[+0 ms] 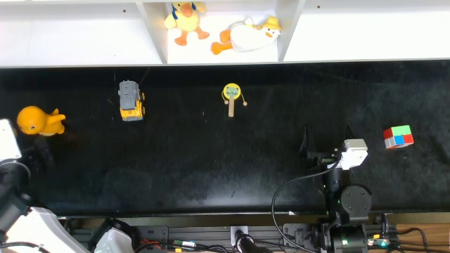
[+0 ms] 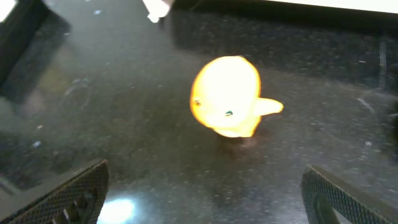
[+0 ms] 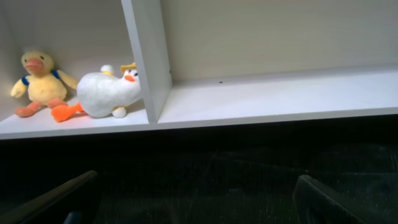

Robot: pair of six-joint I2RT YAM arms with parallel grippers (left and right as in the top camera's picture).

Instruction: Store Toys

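An orange rubber duck [image 1: 39, 121] sits on the black table at the far left; in the left wrist view the duck [image 2: 229, 96] lies ahead of my left gripper [image 2: 205, 193], whose fingers stand wide open on either side and apart from it. A yellow toy truck [image 1: 130, 100], a small yellow rattle [image 1: 231, 95] and a coloured cube [image 1: 398, 136] lie on the table. A yellow plush duck [image 1: 185, 19] and a white plush goose [image 1: 246, 35] rest in the shelf's middle compartment. My right gripper [image 3: 199, 199] is open and empty, facing the shelf [image 3: 261, 99].
The white shelf [image 1: 84, 42] runs along the table's far edge, split by upright dividers [image 3: 148, 59]. The right arm's base [image 1: 348, 200] and cables stand at the front edge. Bare table lies between the truck, rattle and cube.
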